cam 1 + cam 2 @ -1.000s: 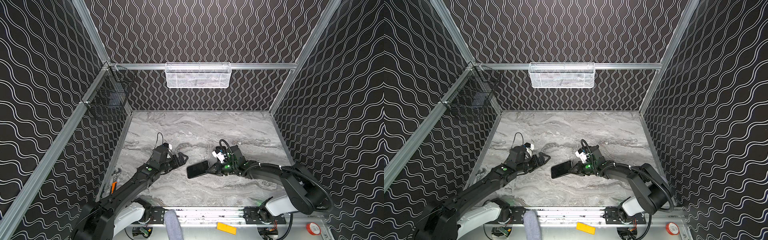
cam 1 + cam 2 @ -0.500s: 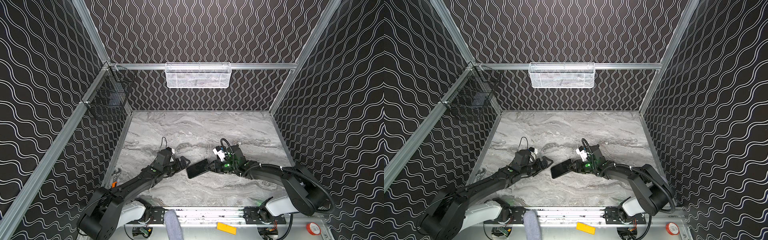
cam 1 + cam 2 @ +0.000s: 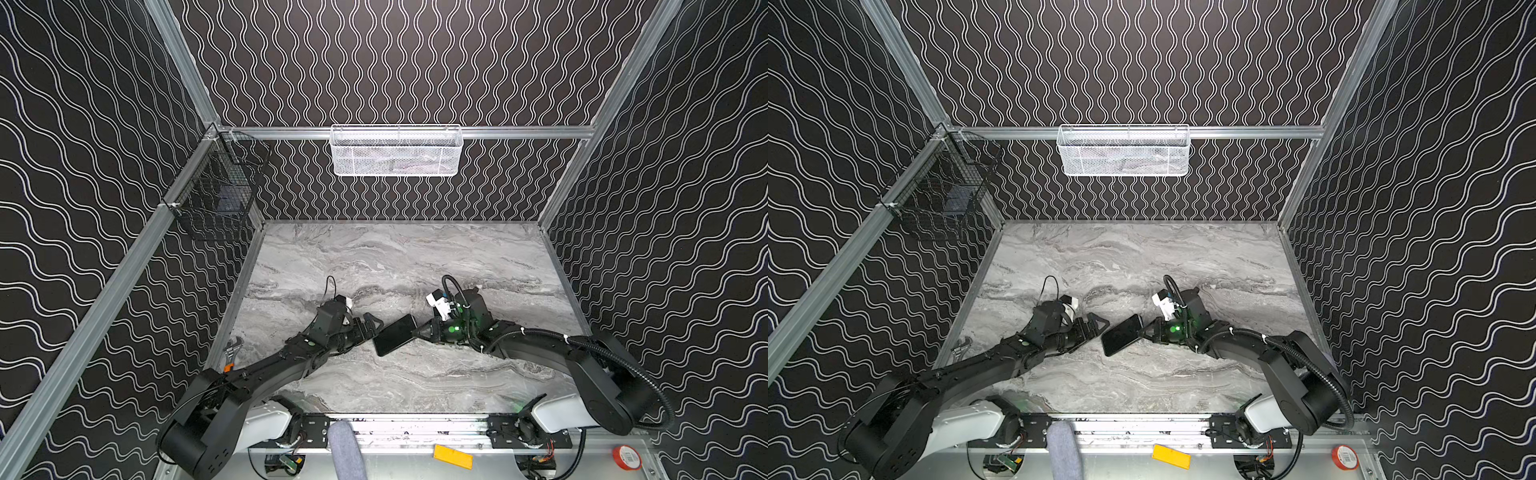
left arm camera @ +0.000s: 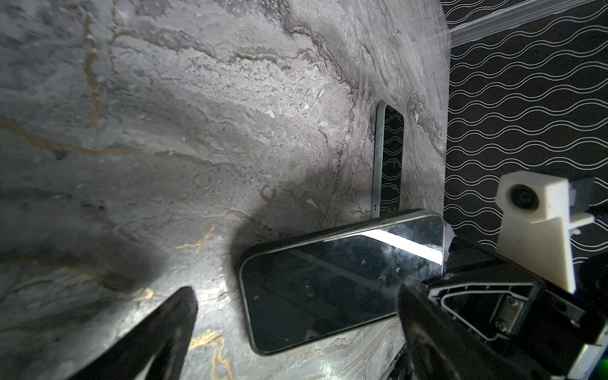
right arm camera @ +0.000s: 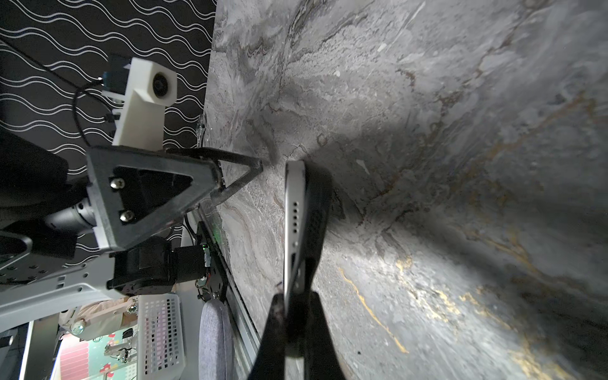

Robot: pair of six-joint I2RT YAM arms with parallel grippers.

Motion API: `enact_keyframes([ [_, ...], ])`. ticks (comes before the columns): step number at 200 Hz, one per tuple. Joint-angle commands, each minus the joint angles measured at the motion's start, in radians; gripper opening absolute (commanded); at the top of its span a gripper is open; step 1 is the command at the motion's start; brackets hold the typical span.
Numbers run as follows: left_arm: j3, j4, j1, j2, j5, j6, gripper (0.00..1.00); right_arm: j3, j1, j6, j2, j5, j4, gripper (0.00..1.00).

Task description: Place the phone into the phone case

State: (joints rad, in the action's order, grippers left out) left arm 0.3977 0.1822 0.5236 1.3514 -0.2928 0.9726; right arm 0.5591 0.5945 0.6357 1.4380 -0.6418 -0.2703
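Black phone (image 3: pixel 394 341) pinched at one end in my right end effector (image 3: pixel 417 334); left end effector (image 3: pixel 371 327) spread wide, just beside phone.

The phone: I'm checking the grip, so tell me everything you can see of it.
The phone has a glossy black screen, facing up, and a silver metal-looking edge with speaker holes. The right gripper is shut on one short end, holding it diagonally, low over the table; the open left gripper is at its other end.
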Motion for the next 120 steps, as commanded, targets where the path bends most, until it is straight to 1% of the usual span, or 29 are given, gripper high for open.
enact_keyframes([
  [1, 0.006, 0.046, 0.001, -0.015, 0.007, -0.005, 0.99, -0.009, 0.001, -0.018, -0.035, -0.002, -0.053, 0.00],
  [33, 0.044, 0.019, -0.002, -0.101, -0.007, -0.077, 0.99, -0.008, -0.017, -0.020, -0.152, -0.004, -0.056, 0.00],
  [53, 0.074, 0.040, -0.017, -0.162, -0.068, -0.127, 0.99, 0.009, -0.059, -0.005, -0.228, -0.031, -0.052, 0.00],
  [65, 0.089, 0.061, -0.041, -0.188, -0.124, -0.142, 0.99, 0.021, -0.089, 0.007, -0.274, -0.050, -0.053, 0.00],
  [92, 0.104, 0.159, -0.114, -0.225, -0.299, -0.136, 0.99, 0.056, -0.152, 0.019, -0.346, -0.121, -0.034, 0.00],
  [99, 0.114, 0.182, -0.123, -0.225, -0.347, -0.138, 0.99, 0.064, -0.186, 0.023, -0.361, -0.139, -0.030, 0.00],
  [120, 0.147, 0.243, -0.123, -0.195, -0.465, -0.158, 0.99, 0.075, -0.211, 0.051, -0.388, -0.183, -0.057, 0.00],
])
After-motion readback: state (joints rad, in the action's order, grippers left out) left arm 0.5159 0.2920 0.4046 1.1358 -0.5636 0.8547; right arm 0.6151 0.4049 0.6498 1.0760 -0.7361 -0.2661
